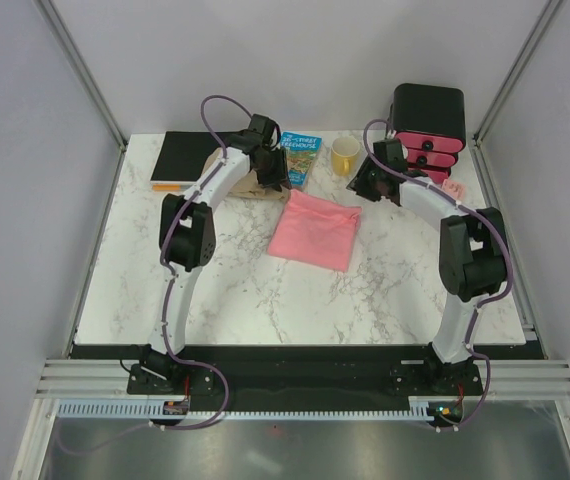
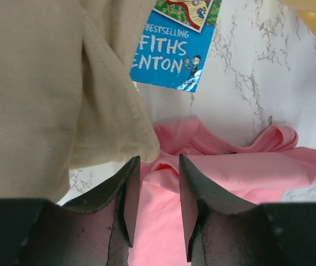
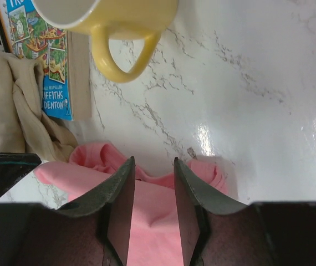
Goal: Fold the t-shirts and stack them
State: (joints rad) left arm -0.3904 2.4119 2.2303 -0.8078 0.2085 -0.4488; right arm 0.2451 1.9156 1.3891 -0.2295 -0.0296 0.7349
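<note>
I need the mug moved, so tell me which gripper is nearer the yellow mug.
Right. The right gripper hangs just to the near right of the mug. The left gripper is farther off, beyond the book on the mug's left, by the beige cloth.

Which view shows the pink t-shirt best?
Top external: the whole folded pink t-shirt shows, flat on the table. Each wrist view catches only its bunched end near the book.

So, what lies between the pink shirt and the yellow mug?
Nothing: bare marble runs from the mug to the shirt, as the right wrist view shows.
</note>
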